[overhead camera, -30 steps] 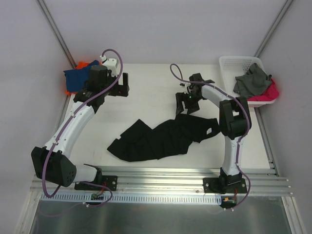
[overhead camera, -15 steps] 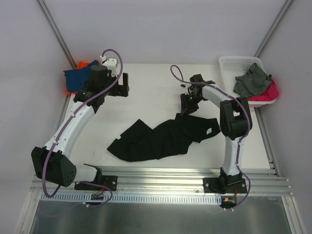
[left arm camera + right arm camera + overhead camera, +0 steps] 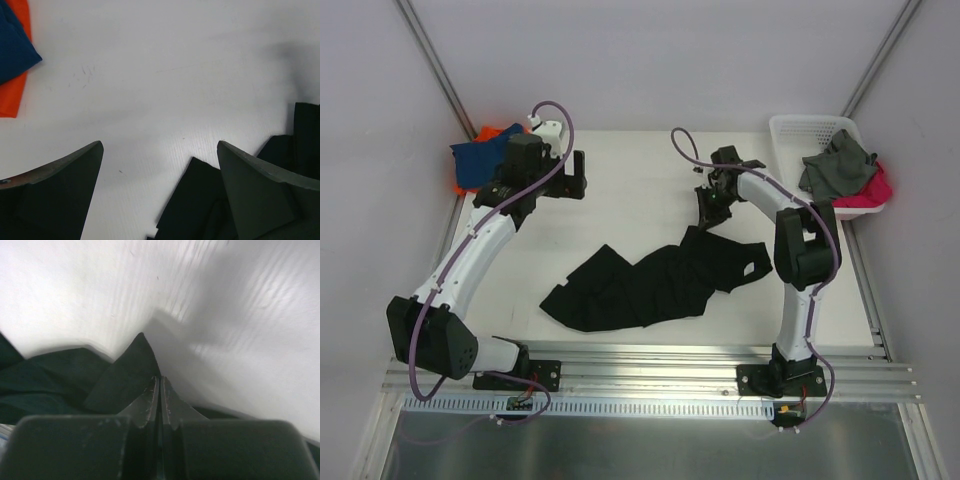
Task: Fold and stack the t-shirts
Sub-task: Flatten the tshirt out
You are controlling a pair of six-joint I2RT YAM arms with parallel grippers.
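A black t-shirt point(image 3: 650, 285) lies crumpled and spread across the middle of the table; it also shows in the wrist views point(image 3: 195, 200) point(image 3: 115, 375). My right gripper point(image 3: 706, 217) point(image 3: 160, 379) is shut on the shirt's far upper corner, and the cloth rises in a small peak at the fingertips. At the back left a blue t-shirt point(image 3: 480, 160) point(image 3: 12, 45) lies on top of an orange t-shirt point(image 3: 486, 132) point(image 3: 12, 95). My left gripper point(image 3: 572, 176) point(image 3: 160, 145) hovers open beside that pile, above bare table, with nothing between its fingers.
A white slotted basket point(image 3: 800, 125) stands at the back right corner, holding a grey-green garment point(image 3: 835, 165) and a pink one point(image 3: 872, 190). Metal frame posts run up at both back corners. The rail with the arm bases lines the near edge.
My right gripper has shut on the black shirt's upper corner, drawing the cloth up slightly. The left arm has barely moved.
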